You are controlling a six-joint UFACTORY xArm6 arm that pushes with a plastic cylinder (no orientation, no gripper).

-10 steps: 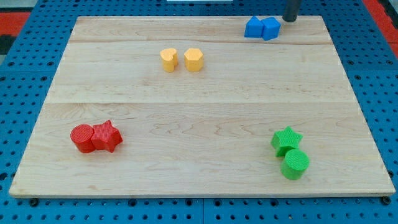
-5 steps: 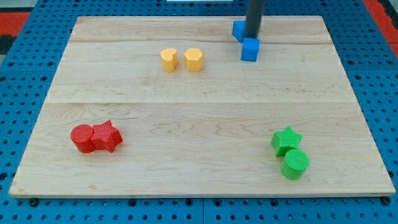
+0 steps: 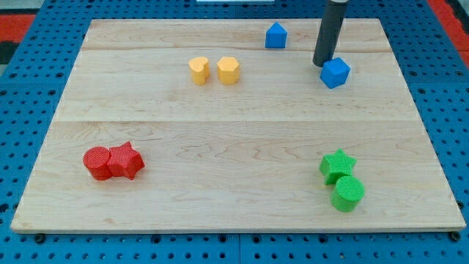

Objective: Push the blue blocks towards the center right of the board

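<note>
My tip [image 3: 322, 64] touches the upper-left edge of the blue cube [image 3: 335, 72], upper right of the frame; the blue house-shaped block [image 3: 275, 35] sits well apart, top centre. Both look light, rigid and likely to swivel on the smooth wooden desk [image 3: 220, 139]. No fingers exist here.

Light is bright, even and diffuse, seemingly from overhead. The pale wooden tabletop [image 3: 234, 132] shows no glare, and its grain reads clearly. Shadows are faint and short, hugging the bases of the blocks and the dark rod [image 3: 328, 33]. Focus is sharp across the frame. The edges show only perspective narrowing towards the view's top.
</note>
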